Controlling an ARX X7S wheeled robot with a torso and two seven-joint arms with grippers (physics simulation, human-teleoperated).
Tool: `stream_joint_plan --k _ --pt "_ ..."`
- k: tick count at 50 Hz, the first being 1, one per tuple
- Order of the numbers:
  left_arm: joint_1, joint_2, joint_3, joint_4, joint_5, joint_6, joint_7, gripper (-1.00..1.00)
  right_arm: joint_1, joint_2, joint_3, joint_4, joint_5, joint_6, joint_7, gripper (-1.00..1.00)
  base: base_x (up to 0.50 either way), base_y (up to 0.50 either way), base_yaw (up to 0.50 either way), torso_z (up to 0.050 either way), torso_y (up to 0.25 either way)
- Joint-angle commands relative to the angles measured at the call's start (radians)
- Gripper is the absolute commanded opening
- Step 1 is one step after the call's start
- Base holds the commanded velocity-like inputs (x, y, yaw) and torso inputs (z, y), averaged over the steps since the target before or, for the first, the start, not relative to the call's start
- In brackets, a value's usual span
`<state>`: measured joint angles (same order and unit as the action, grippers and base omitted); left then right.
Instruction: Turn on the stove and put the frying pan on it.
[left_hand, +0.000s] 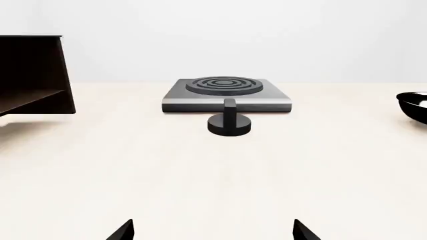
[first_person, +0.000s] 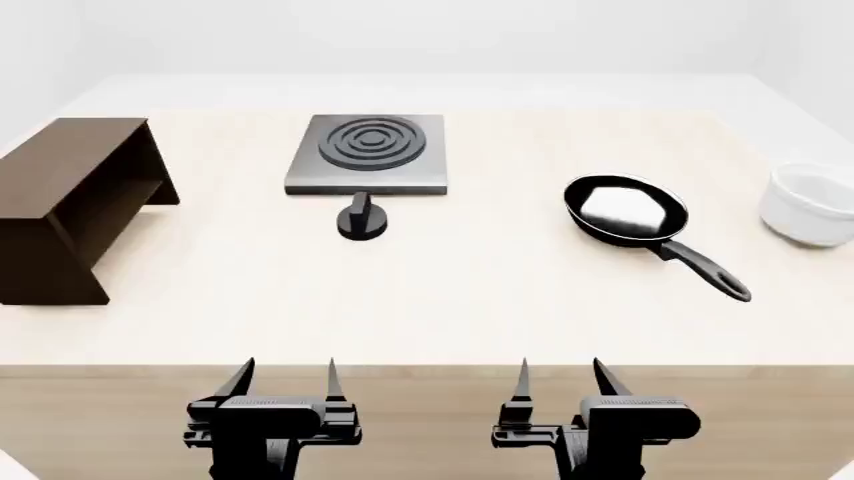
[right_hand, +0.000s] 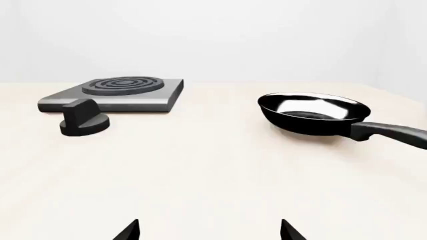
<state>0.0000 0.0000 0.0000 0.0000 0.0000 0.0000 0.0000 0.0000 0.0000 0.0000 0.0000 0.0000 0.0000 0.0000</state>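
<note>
While both arms hang at the near edge: nothing on the table is touched by either gripper.
Stove: flat square dark-grey metal slab with raised concentric rings (first_person: 366, 153) lies flat toward the far side of the pale wooden table (first_person: 441, 300), left of centre in the head view.
Knob: small round black knob with an upright grip bar (first_person: 362, 220) sits on the table just in front of the slab's near edge (the left wrist view shows it almost straight ahead of that arm's fingers).
Frying pan: round shallow black pan with a glossy inside (first_person: 625, 210) rests on the table right of the stove, well apart from it; its long black handle (first_person: 703, 270) points toward the near right.
Left gripper: black two-finger tool (first_person: 287, 378) hangs over the table's near edge, fingers spread apart, holding nothing.
Right gripper: matching black tool (first_person: 561, 375) is beside it, fingers likewise parted and bare.
Shelf: brown wooden open shelf (first_person: 67, 205) stands at the table's left side.
Bowl: white round bowl (first_person: 809, 205) sits at the right edge, beyond the pan.
</note>
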Motion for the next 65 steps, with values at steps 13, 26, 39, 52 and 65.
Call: stream_joint_plan --k 13,26,39,52,65 --pt "0.006 -0.049 0.061 0.01 -0.03 0.01 -0.072 1.0 0.0 0.061 -0.08 -0.004 0.014 0.027 0.061 1.0 0.0 0.0 0.0 0.0 0.0" --pt "0.001 -0.044 0.077 -0.009 0.006 -0.054 -0.076 1.0 -0.011 0.03 -0.046 -0.003 0.007 0.035 0.1 1.0 0.0 0.0 0.0 0.0 0.0" --pt "0.0 -0.075 0.097 0.058 0.001 -0.093 -0.107 1.0 -0.034 0.054 -0.064 -0.12 0.015 0.064 0.179 1.0 0.04 0.0 0.0 0.0 0.0" --pt "0.009 -0.099 0.114 0.147 -0.009 -0.128 -0.123 1.0 -0.046 0.079 -0.073 -0.229 0.017 0.09 0.219 1.0 0.48 0.0 0.0 0.0 0.0" --pt "0.01 -0.114 0.134 0.132 -0.01 -0.119 -0.143 1.0 -0.048 0.094 -0.089 -0.228 0.036 0.095 0.233 1.0 0.5 0.0 0.0 0.0 0.0"
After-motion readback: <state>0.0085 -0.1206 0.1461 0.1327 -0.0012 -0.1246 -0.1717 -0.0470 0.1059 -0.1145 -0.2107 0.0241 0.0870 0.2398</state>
